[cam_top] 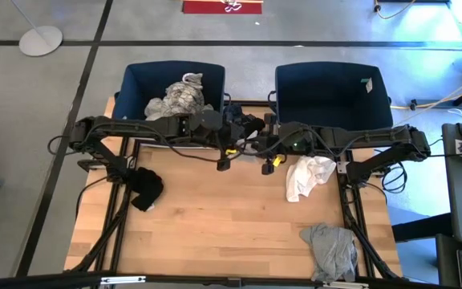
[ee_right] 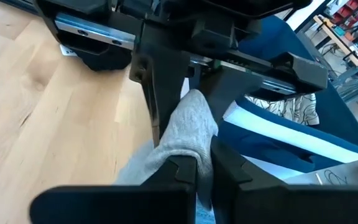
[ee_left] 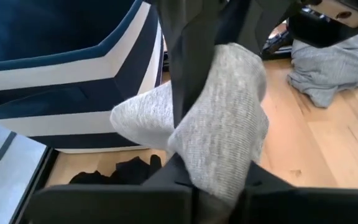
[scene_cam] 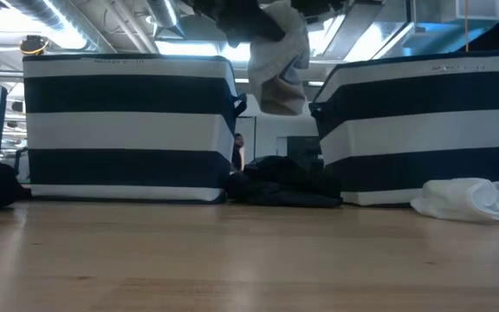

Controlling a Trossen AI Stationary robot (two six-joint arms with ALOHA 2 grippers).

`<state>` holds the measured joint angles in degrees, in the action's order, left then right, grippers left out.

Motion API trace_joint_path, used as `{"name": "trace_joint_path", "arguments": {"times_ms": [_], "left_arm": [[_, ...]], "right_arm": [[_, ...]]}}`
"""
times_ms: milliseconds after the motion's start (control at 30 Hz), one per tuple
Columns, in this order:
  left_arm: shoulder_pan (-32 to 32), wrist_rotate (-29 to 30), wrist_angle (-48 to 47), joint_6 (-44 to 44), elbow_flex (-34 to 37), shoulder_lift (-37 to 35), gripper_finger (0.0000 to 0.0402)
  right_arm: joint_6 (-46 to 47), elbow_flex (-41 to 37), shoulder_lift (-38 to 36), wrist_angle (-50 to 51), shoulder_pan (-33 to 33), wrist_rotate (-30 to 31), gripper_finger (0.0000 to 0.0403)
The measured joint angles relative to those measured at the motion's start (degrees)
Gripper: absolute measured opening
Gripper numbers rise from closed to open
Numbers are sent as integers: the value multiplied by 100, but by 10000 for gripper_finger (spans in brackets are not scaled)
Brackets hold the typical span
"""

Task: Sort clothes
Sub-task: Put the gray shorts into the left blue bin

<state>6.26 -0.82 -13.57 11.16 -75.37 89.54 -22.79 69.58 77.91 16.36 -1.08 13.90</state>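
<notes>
I have the wooden table (cam_top: 215, 225) under both arms, with two navy striped bins (cam_top: 175, 84) standing side by side just past the grippers. The left-hand one already holds a heap of grey-white patterned clothes (cam_top: 181, 98); the other bin (cam_top: 331, 92) is beyond my right gripper.

My left gripper (cam_top: 245, 127) and right gripper (cam_top: 257, 131) meet between the two bins, lifted off the table. Both are pinched narrow on one light grey sock (ee_left: 219, 118): the left wrist view shows it clamped and folded over my dark fingers (ee_left: 191, 81), and the right wrist view shows the same sock (ee_right: 179, 140) squeezed between that arm's fingers (ee_right: 219, 171). It dangles high in the low view (scene_cam: 280, 61).

Below the grippers on the table lies a dark garment (scene_cam: 288, 186). A white garment (cam_top: 307, 177) sits near the right gripper, a grey garment (cam_top: 331, 250) well apart from it, and a black garment (cam_top: 145, 189) well apart from my left gripper.
</notes>
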Motion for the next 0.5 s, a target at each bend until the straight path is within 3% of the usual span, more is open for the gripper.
{"name": "trace_joint_path", "arguments": {"times_ms": [100, 267, 500], "left_arm": [[0, -1, -10, 23, 0, 0, 11], [-4, -4, -81, -7, 0, 0, 11], [-2, 63, -155, 114, 1, -144, 8]], "right_arm": [[43, 0, 9, 1, 0, 2, 50], [48, 0, -68, 22, -7, 2, 135], [587, 131, -703, 716, -7, 50, 224]]}}
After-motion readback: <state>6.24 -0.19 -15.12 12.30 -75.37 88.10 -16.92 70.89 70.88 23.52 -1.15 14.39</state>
